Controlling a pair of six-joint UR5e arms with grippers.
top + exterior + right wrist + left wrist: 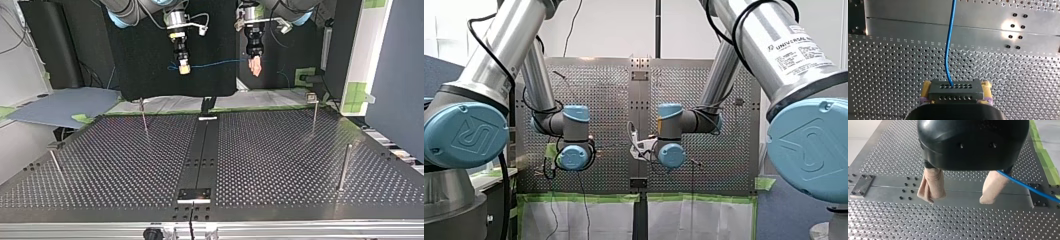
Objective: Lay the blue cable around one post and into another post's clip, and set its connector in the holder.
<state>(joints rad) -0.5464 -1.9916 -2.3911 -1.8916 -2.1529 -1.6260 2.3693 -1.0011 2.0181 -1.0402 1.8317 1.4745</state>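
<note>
In the right wrist view my right gripper (956,85) is shut on a dark grey connector (955,92), its yellow pads (927,86) pressing on either side. The blue cable (949,47) leaves the connector and runs ahead over the perforated table. In the top view that cable (215,63) hangs in the air between my right gripper (184,69) and my left gripper (255,66). My left gripper (958,200) is open, with beige pads (931,186) wide apart. The cable (1028,187) passes close by one finger and leads off to the side. Both grippers hang well above the table.
Thin upright posts stand on the perforated table (280,165): one (144,116) at the top view's left, one (315,111) at its right, another (344,167) nearer the right edge, and a short one (54,161) at far left. A small plate (195,194) sits on the centre strip.
</note>
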